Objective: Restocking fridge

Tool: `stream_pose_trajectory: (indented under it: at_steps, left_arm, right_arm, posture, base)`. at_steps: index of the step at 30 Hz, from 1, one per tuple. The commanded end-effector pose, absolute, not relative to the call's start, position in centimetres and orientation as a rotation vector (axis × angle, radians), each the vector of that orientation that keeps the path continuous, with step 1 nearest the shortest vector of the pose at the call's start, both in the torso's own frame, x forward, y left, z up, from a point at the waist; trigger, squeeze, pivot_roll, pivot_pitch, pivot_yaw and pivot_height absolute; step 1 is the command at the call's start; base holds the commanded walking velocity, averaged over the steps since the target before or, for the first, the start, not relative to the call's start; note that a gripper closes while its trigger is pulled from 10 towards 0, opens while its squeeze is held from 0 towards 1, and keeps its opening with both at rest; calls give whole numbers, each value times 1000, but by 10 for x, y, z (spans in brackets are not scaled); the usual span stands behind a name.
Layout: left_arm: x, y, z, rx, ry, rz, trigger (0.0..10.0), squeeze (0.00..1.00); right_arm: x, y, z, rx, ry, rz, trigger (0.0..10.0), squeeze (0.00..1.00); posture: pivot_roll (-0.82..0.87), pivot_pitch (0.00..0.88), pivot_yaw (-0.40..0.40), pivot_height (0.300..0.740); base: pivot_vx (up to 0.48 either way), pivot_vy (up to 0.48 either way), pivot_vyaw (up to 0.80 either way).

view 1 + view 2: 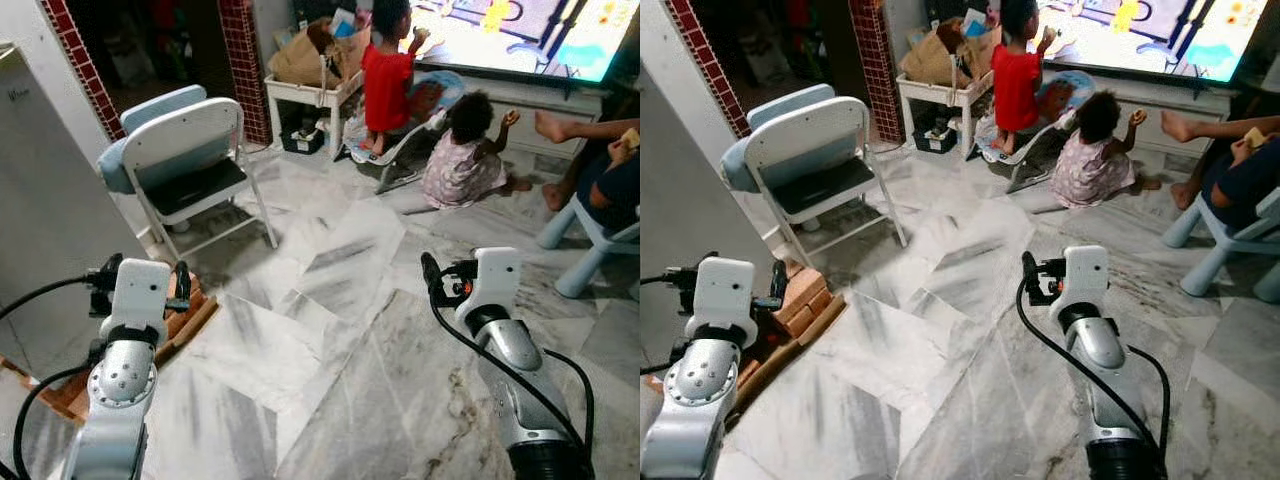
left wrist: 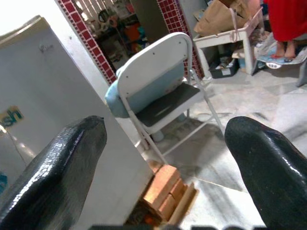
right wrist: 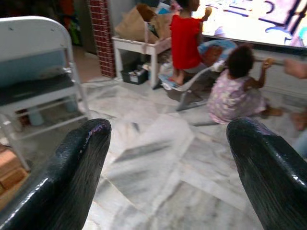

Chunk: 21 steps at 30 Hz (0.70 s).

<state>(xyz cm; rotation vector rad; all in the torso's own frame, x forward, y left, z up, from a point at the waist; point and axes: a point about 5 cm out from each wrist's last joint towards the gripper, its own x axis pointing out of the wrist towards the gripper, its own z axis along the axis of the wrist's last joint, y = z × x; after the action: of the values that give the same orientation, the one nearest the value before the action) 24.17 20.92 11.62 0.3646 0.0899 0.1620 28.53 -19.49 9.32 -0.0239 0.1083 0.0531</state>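
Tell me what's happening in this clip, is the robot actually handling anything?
Not yet. Both arms are raised in front of the robot with the left gripper and the right gripper open and holding nothing. The fridge stands to its left, door shut, with some bricks at its base and a folding chair beside it. Across the marble floor, people sit and stand by a large screen. No restocking has begun.
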Motion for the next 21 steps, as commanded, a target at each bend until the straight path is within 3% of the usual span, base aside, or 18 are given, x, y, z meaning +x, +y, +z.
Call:
stream_pose_trajectory:
  at_steps: [1,10,21]
  left_arm:
    - [238,215,120,331,86,194,10000,0]
    - [229,213,120,271,54,275,10000,0]
    - [199,201,109,223,87,249,10000,0]
  right_arm:
    - [292,-189,104,-30,75,62,10000,0]
    - [293,-170,103,-83,89,140,10000,0]
    - [277,-175,93,-38,121,141,10000,0]
  posture:
    - [-18,0,55,740]
    - [35,0,-18,740]
    - [43,0,-35,740]
  base:
    - [0,0,0]
    - [0,0,0]
    - [0,0,0]
